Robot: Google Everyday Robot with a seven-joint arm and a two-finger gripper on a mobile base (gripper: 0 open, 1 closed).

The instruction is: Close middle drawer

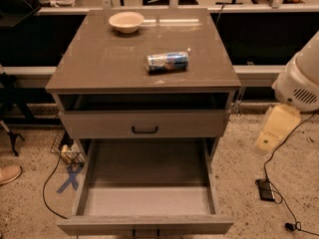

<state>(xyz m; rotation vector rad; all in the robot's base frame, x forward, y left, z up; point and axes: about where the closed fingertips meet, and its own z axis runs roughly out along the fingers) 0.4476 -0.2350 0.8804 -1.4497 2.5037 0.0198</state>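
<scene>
we see the middle drawer [147,200] pulled out lengthwise toward us, its front left of and below the gripper [275,132] beside the cabinet [144,59] (jaws' state: we cannot tell).

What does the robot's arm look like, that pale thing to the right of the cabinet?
The arm is a rounded white shell with a small grille of dark vent slots. Below it, to the right of the cabinet, is the gripper, a smooth cream-yellow piece that tapers downward and bears one small dark spot. No lettering shows on either.
</scene>
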